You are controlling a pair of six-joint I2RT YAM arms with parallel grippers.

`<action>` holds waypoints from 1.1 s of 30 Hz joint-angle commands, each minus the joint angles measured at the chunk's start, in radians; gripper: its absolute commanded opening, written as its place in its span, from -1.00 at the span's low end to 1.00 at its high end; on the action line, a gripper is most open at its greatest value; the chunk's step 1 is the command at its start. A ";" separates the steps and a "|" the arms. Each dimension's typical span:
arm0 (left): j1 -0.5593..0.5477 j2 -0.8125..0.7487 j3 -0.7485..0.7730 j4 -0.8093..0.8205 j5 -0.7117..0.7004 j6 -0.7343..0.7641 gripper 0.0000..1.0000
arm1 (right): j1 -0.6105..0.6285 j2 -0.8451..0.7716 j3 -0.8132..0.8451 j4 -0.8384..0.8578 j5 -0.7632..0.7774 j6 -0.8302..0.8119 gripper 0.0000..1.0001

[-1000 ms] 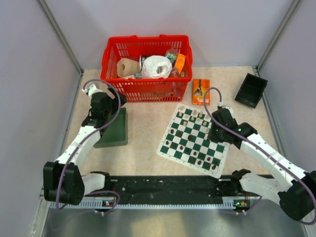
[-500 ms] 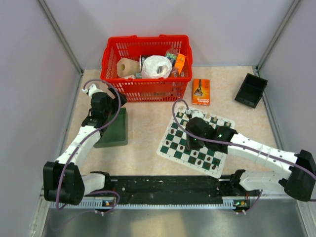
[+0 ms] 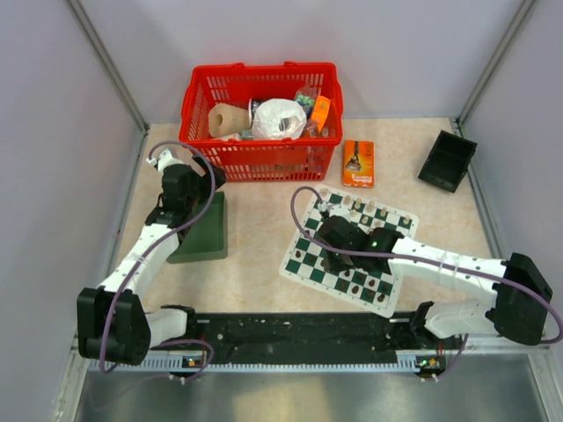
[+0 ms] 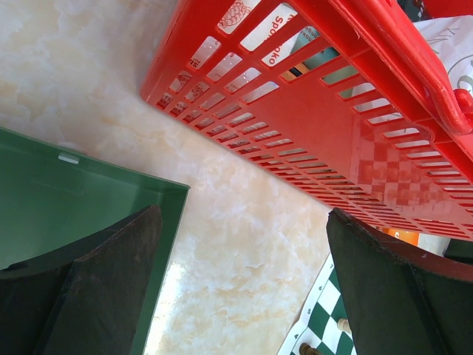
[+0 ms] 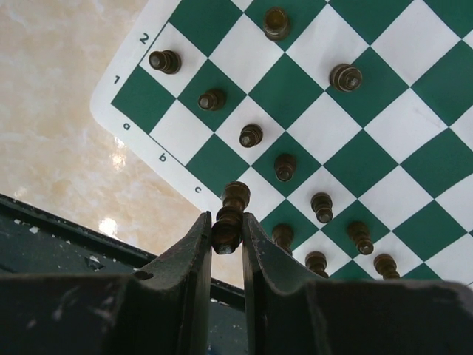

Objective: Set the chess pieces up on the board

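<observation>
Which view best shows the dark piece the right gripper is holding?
Right wrist: the dark piece sits pinched between the fingers above the board edge. Top external shows the right gripper covering it; left wrist catches only a board corner.

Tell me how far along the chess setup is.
Partly done: on the board, dark pieces stand by the near edge, cream pieces along the far. In hand: the right claw grips one dark piece above that edge. Left: placing it; some sit mid-board. The left claw hangs open.
</observation>
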 commanded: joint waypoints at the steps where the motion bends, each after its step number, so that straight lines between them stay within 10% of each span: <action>1: 0.006 -0.007 0.004 0.046 -0.001 0.005 0.97 | 0.018 0.014 -0.015 0.052 -0.008 0.012 -0.92; 33: 0.006 0.000 -0.005 0.051 -0.001 0.005 0.98 | 0.038 0.091 -0.021 0.000 -0.045 0.012 -0.92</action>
